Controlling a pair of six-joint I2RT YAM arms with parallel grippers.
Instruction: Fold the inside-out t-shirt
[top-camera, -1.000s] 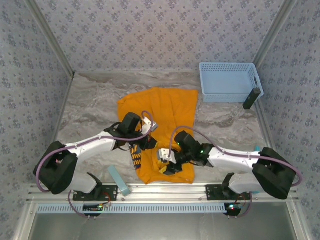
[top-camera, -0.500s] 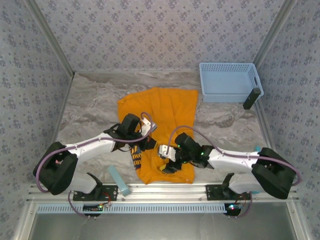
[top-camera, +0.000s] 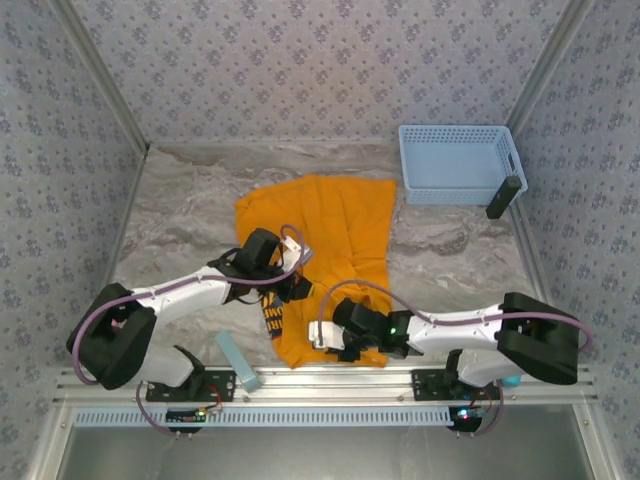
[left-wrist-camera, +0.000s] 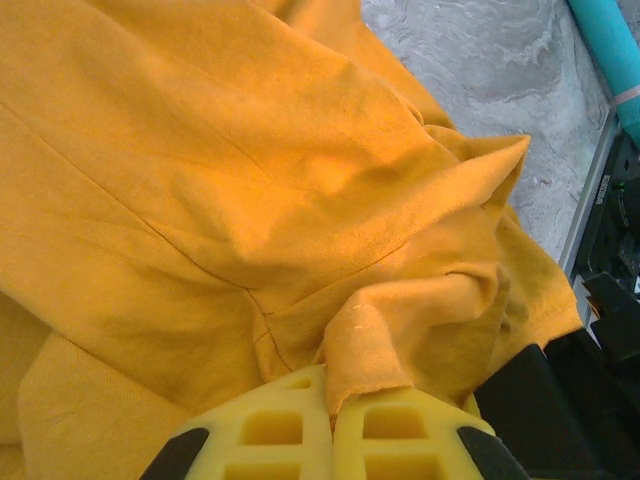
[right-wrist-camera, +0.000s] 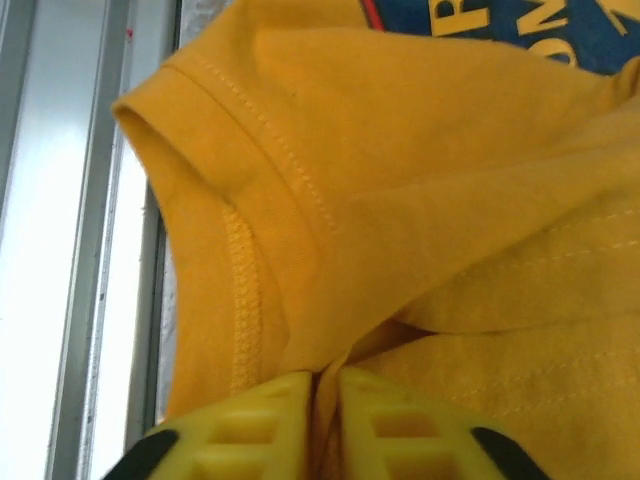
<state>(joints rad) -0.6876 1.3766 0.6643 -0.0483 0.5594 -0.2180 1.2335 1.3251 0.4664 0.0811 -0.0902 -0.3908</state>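
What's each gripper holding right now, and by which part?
Left gripper: jaws shut on a bunched fold of the t-shirt. Right gripper: jaws shut on its fabric beside a stitched hem.

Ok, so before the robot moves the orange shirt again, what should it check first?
1. The left gripper pinches the t-shirt: ok, a fold sits between its yellow fingers.
2. The right gripper pinches the t-shirt: ok, shut on cloth beside a stitched hem.
3. The t-shirt lies smooth: not ok, its near end is bunched and wrinkled.
4. The blue basket is out of the way: ok, in the far right corner, away from both grippers.
5. One layer or several in each pinch: cannot tell.
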